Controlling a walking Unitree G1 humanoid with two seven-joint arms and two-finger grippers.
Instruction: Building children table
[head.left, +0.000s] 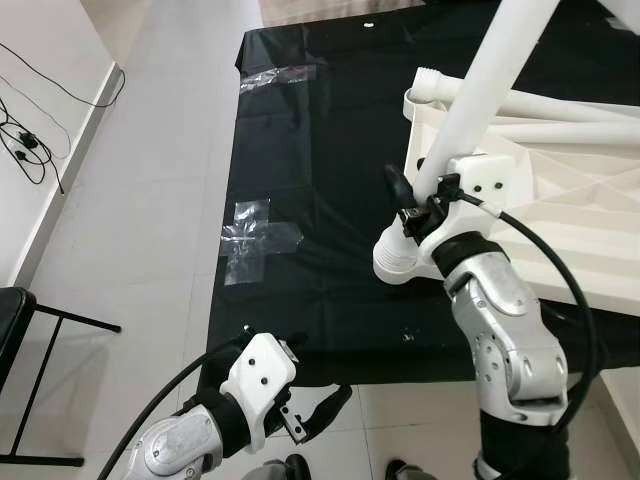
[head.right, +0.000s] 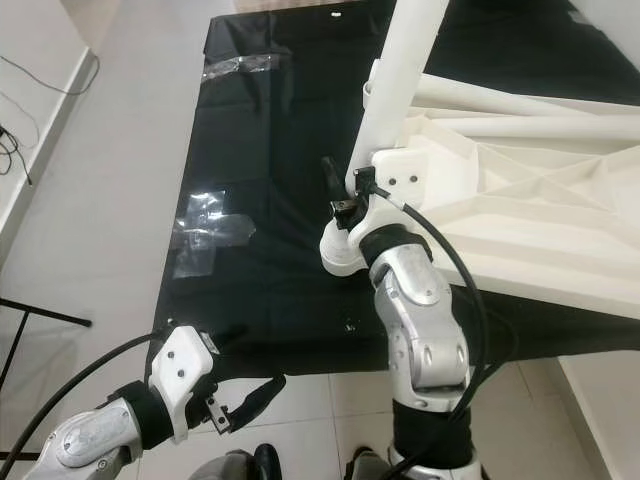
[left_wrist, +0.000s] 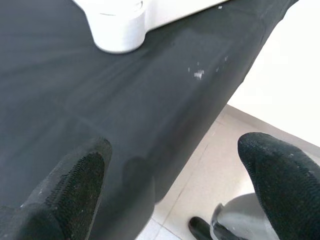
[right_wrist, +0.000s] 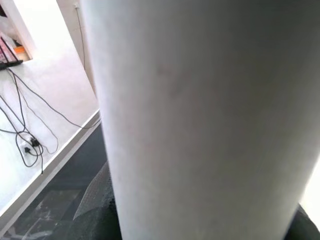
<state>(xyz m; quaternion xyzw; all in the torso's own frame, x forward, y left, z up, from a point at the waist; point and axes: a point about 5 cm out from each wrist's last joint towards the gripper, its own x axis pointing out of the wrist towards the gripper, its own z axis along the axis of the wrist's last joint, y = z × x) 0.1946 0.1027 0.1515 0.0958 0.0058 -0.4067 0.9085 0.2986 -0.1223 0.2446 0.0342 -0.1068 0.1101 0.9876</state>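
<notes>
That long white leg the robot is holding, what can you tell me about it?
The table leg is a smooth white tube, plastic by the look, standing tilted. Its lower end sits in a round socket at the corner of the upturned white tabletop on the black sheet. The right gripper clasps it low down.

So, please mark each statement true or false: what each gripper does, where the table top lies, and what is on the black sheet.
1. The right gripper is closed around a white table leg. True.
2. The left gripper holds a second leg. False: it is open and holds nothing, low at the near edge of the black sheet.
3. The white table top lies on the sheet with its ribbed underside up. True.
4. Clear tape is stuck on the sheet. True.
5. The sheet is red. False: it is black.
</notes>
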